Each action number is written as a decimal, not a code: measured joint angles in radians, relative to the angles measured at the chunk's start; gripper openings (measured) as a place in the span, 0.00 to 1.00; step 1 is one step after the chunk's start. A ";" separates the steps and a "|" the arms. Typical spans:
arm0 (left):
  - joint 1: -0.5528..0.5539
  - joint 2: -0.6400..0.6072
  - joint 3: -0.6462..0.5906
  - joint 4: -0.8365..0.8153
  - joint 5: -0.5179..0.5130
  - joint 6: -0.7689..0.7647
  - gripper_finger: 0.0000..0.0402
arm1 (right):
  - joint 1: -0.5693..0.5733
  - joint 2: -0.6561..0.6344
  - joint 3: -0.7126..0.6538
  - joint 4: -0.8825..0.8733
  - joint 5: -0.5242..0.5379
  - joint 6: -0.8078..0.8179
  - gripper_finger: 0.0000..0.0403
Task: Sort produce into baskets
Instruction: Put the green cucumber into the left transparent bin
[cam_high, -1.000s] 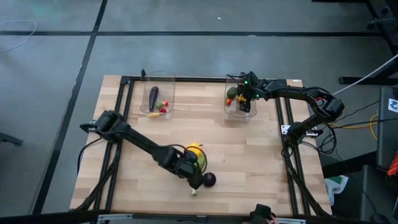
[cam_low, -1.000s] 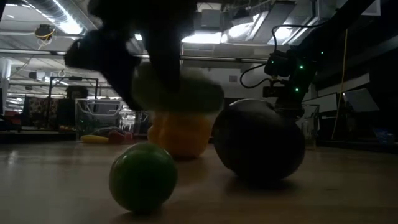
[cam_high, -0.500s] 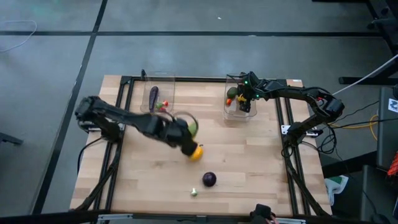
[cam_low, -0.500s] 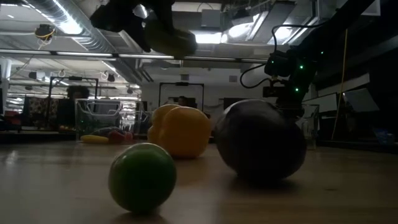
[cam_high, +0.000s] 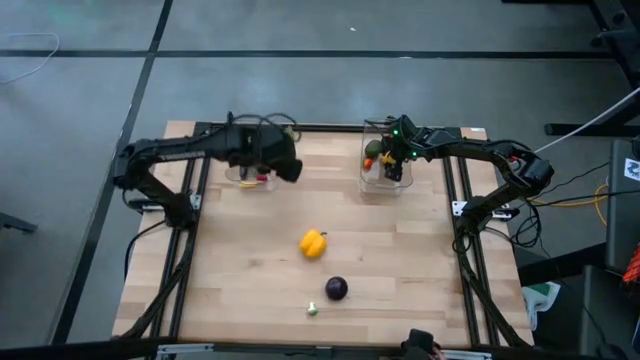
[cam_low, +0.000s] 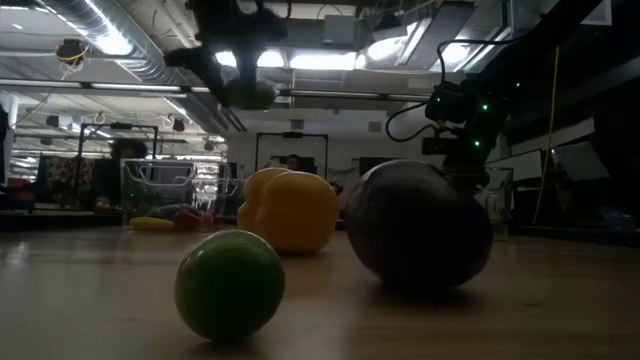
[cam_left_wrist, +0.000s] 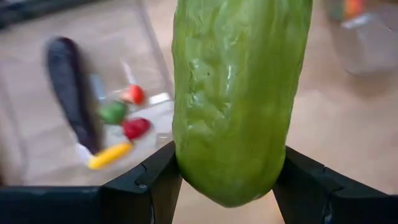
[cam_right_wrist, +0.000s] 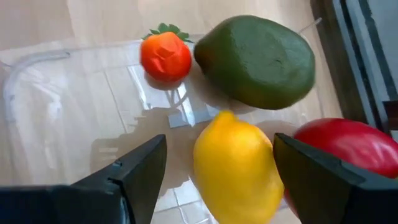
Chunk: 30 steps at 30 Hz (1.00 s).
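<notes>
My left gripper (cam_high: 284, 166) hangs over the near right part of the left basket (cam_high: 236, 174), shut on a green cucumber (cam_left_wrist: 239, 93), which the low view shows high above the table (cam_low: 248, 95). That basket holds a purple eggplant (cam_left_wrist: 69, 90) and small red, green and yellow pieces. My right gripper (cam_high: 393, 166) is open above the right basket (cam_high: 371, 182), with one finger on each side of a lemon (cam_right_wrist: 233, 168). The lemon lies in the basket beside an avocado (cam_right_wrist: 258, 61), a tomato (cam_right_wrist: 165, 55) and a red piece (cam_right_wrist: 348, 146). My left gripper pinches the cucumber between its two fingers, on opposite sides near one rounded end (cam_left_wrist: 227, 171). The fingers slant down from above. The cucumber is lifted clear, above the left basket.
On the bare wood nearer the front lie a yellow pepper (cam_high: 313, 243), a purple round piece (cam_high: 337, 288) and a small green piece (cam_high: 312, 310). In the low view they fill the foreground. Black frame rails run along the table's left and right sides.
My left gripper has lifted the cucumber from beside the yellow pepper. It has carried it up and toward the far left, to above the left basket, turning on the way. The pepper, the purple piece and the small green piece have stayed put.
</notes>
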 joint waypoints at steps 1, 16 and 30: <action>0.028 0.000 -0.007 0.001 -0.005 0.017 0.52 | 0.000 0.000 0.000 0.000 -0.009 0.000 0.72; 0.357 0.003 -0.270 0.123 -0.005 0.125 0.52 | 0.000 0.000 0.000 0.000 -0.026 0.000 0.72; 0.443 0.003 -0.493 0.383 0.028 0.159 0.52 | 0.000 0.000 0.000 0.000 -0.026 0.000 0.72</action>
